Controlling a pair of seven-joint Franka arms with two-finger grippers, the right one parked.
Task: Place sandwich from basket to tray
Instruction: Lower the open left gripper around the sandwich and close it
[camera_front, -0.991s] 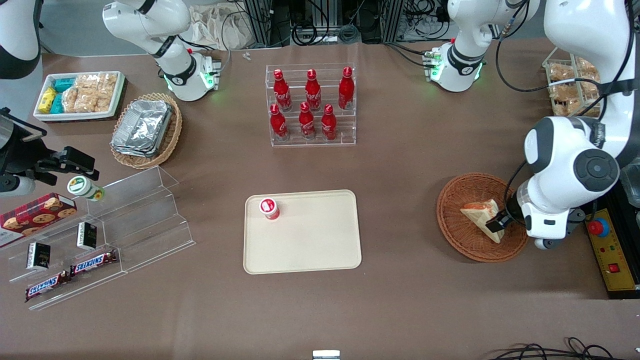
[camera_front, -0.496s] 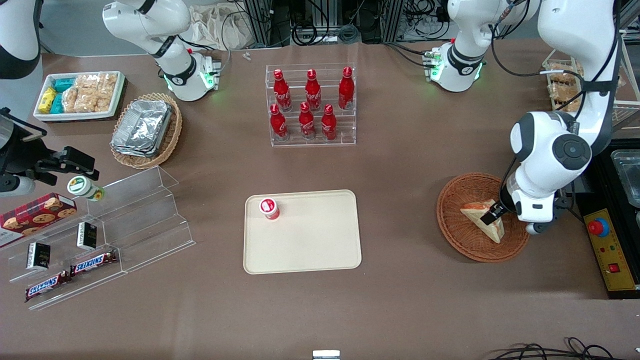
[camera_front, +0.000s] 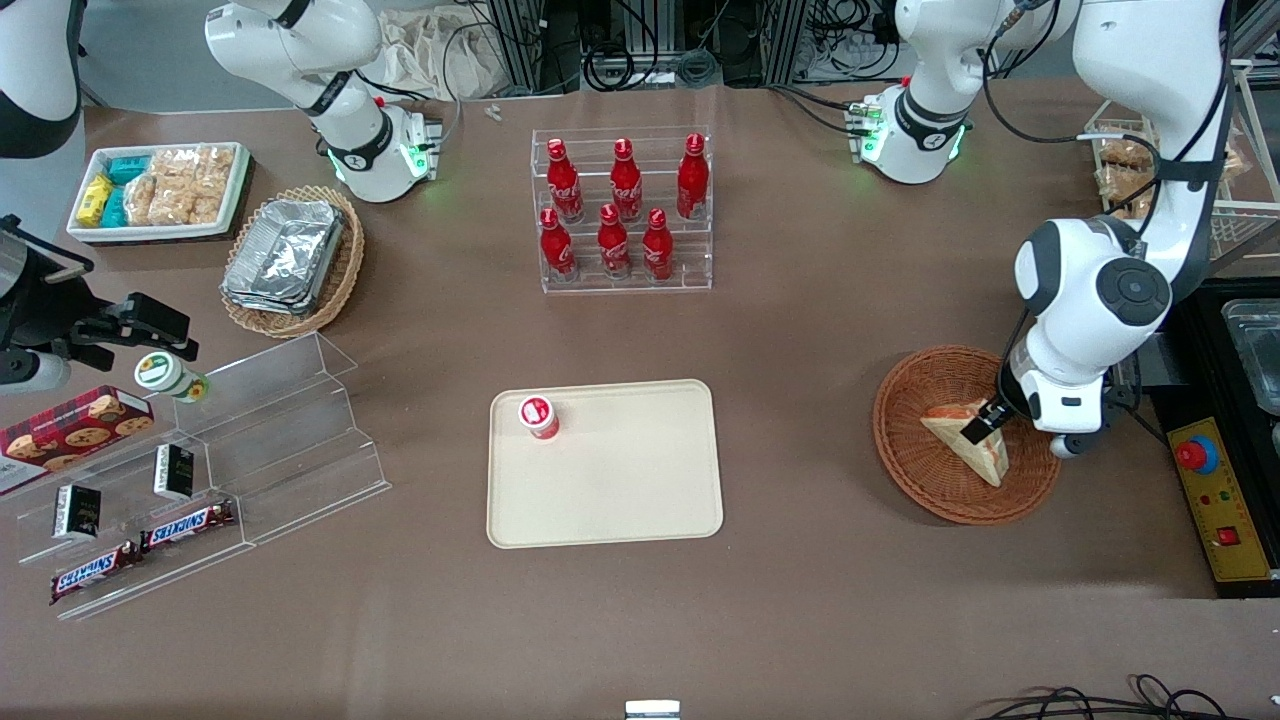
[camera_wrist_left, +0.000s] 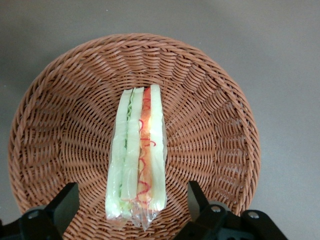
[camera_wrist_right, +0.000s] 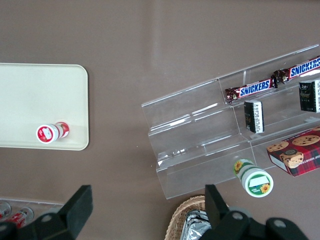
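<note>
Poised above the round reddish-brown woven wicker basket (camera_front: 965, 436), the left arm's black two-finger gripper (camera_wrist_left: 134, 210) has its fingers spread wide, one on each side of the wrapped triangular sandwich (camera_wrist_left: 136, 159) and touching neither face of it, so nothing is grasped yet. The sandwich rests in the basket's hollow with its filling edge turned up toward the wrist camera, showing pale bread with green, orange and red layers under clear film; that thin, upright edge seems to be why the fingers straddle it across its thickness, since closing there would press on the two flat bread faces. The basket sits near the working arm's end of the tabletop, and the flat rectangular cream-beige plastic tray (camera_front: 640, 500) with rounded corners lies well apart from it, midway along the tabletop and nearer the front edge. A small red-capped white cup (camera_front: 537, 416) stands in the tray's corner farthest from the basket, leaving most of the tray bare for the sandwich. Toward the parked arm's end, a clear stepped acrylic stand (camera_front: 270, 440) carries two brown bars (camera_front: 140, 550) printed SNICKERS, and the red bottles (camera_front: 620, 215) in the clear rack carry white script too small to read with certainty.
</note>
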